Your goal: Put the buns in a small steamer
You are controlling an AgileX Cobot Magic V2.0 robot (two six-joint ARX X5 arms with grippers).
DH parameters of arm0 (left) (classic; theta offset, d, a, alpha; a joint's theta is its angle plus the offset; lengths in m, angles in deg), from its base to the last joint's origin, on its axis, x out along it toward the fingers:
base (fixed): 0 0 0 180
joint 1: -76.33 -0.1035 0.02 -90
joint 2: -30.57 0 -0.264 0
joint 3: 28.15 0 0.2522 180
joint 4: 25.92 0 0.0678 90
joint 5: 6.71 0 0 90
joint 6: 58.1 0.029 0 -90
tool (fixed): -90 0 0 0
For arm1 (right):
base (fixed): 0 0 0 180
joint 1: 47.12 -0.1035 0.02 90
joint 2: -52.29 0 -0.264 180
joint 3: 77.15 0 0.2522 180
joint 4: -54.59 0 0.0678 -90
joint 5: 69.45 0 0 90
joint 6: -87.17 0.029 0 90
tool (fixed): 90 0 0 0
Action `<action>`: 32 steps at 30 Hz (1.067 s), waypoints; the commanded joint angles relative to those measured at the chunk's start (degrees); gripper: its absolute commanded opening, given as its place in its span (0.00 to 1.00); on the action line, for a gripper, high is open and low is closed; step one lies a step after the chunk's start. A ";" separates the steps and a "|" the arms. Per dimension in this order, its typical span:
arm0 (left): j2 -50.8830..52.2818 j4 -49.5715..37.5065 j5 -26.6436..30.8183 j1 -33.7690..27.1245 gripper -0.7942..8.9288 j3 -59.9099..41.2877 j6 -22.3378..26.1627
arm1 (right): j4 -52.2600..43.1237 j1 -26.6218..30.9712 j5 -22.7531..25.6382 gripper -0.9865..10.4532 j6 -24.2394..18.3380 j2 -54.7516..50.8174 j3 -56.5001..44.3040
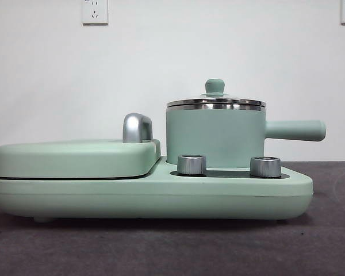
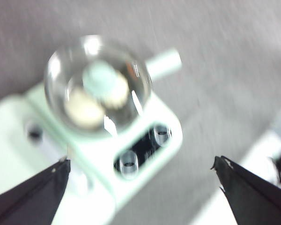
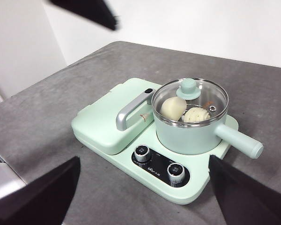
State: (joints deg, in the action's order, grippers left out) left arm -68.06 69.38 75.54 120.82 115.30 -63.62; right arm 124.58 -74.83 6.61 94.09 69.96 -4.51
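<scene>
Small print between the two dials [image 3: 142, 153] is too tiny to read

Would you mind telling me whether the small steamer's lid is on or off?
On. The glass lid sits on the small steamer, with both buns visible beneath it.

**Matt green, bright steel, clear glass**

The small steamer [image 3: 189, 133] looks matt mint plastic or enamel under a polished steel rim [image 1: 215, 105]; its lid [image 3: 206, 98] is clear, glossy glass. Beside it, the griddle's handle [image 1: 137, 127] is shiny chrome. The tabletop [image 3: 61, 117] is rough grey.
</scene>
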 commanded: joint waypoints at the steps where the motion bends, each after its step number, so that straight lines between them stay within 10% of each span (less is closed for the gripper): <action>1: 8.83 3.10 -0.22 0.70 0.60 -10.82 1.75 | -0.48 -0.35 -1.14 0.47 0.52 0.59 0.57; 21: 60.00 -38.23 -0.13 0.79 0.59 -76.85 -9.40 | -0.35 -0.35 -6.05 0.44 0.09 3.93 0.33; 25: 61.66 -38.56 0.04 0.79 0.10 -78.88 -11.45 | 0.00 -0.35 -6.75 0.07 -0.35 3.93 0.33; 32: 61.59 -40.61 0.07 0.81 0.09 -78.86 -11.69 | -0.09 -0.33 -7.19 0.10 -0.96 3.91 0.35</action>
State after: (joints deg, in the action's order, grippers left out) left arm -6.23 29.47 75.61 121.11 35.94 -74.89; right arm 124.84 -74.85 -0.62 93.45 73.50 -4.62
